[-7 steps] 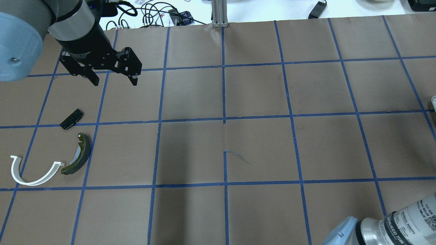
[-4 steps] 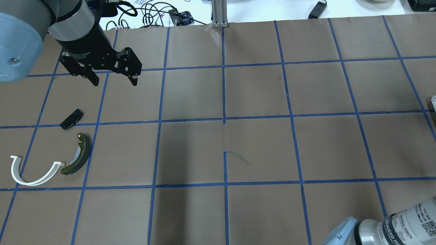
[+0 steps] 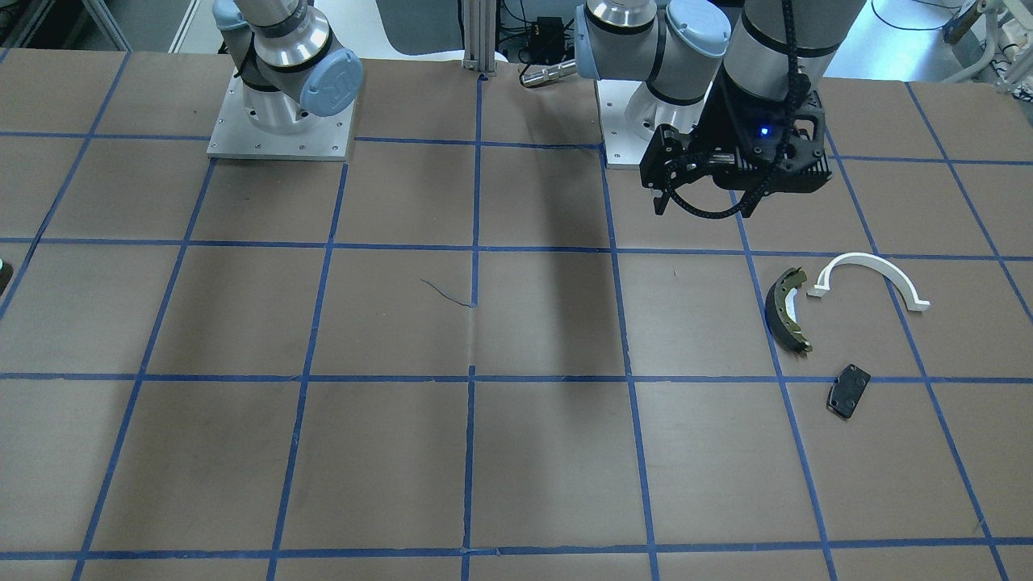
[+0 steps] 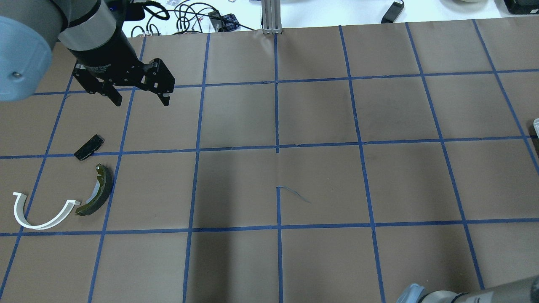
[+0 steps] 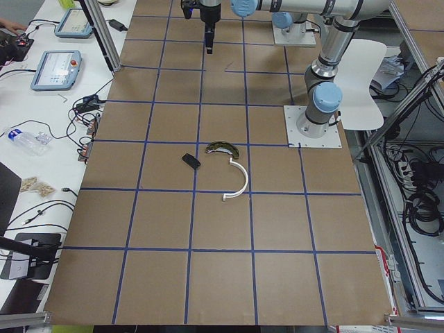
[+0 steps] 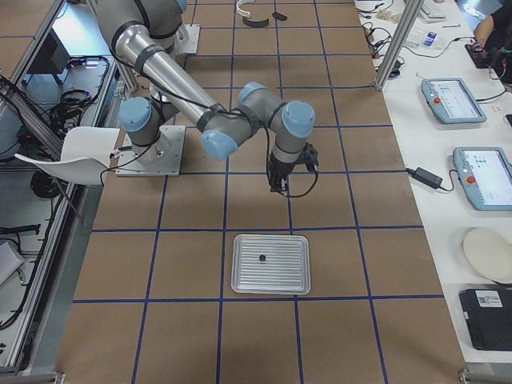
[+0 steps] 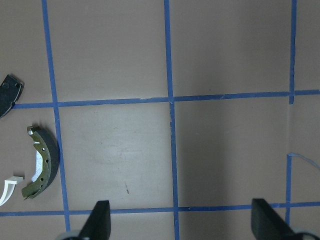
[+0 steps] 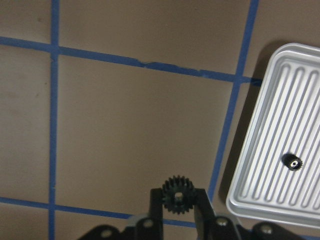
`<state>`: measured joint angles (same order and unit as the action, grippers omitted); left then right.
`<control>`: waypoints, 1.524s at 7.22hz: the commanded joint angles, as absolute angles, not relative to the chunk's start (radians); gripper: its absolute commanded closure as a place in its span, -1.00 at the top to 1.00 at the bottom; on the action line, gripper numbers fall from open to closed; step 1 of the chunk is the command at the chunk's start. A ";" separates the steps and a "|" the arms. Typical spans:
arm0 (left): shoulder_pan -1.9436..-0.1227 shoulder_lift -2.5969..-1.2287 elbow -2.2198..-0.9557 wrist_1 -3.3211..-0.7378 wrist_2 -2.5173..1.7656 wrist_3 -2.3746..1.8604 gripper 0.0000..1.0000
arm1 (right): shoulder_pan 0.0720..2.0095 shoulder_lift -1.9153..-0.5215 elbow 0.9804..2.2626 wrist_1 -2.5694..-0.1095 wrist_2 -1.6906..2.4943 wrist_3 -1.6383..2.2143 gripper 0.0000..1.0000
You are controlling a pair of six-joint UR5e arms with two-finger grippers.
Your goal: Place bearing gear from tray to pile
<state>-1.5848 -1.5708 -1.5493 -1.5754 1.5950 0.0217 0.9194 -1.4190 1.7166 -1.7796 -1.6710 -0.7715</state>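
Note:
My right gripper [image 8: 176, 200] is shut on a small black toothed bearing gear [image 8: 176, 191], held above the brown table just left of the silver ribbed tray [image 8: 272, 150]. In the exterior right view the gripper [image 6: 276, 188] hangs beyond the tray [image 6: 300, 284]. The pile lies far off on the left side: an olive brake shoe [image 4: 96, 191], a white arc piece [image 4: 42, 214] and a flat black pad [image 4: 89, 147]. My left gripper [image 4: 142, 102] is open and empty, above the table beyond the pile, apart from it.
A small black round part [image 8: 291, 161] lies in the tray. An aluminium post [image 4: 271, 17] and cables stand at the table's far edge. The two arm bases [image 3: 278, 121] sit at the robot's side. Tablets [image 6: 452, 100] lie on a side bench.
My right arm has slid down, nearly out of the overhead view. My left gripper has barely moved and stays open. The pile has not moved.

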 commanded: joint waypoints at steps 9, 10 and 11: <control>-1.583 -1.543 -1.568 -1.588 1.589 0.015 1.00 | 1.910 -1.143 1.706 -2.175 -1.386 0.664 -0.59; -1.585 -1.533 -1.594 -1.577 1.594 0.015 1.00 | 1.913 -1.138 1.701 -2.168 -1.378 0.664 -0.30; -1.582 -1.531 -1.606 -1.574 1.595 0.035 1.00 | 1.913 -1.135 1.703 -2.166 -1.381 0.663 0.84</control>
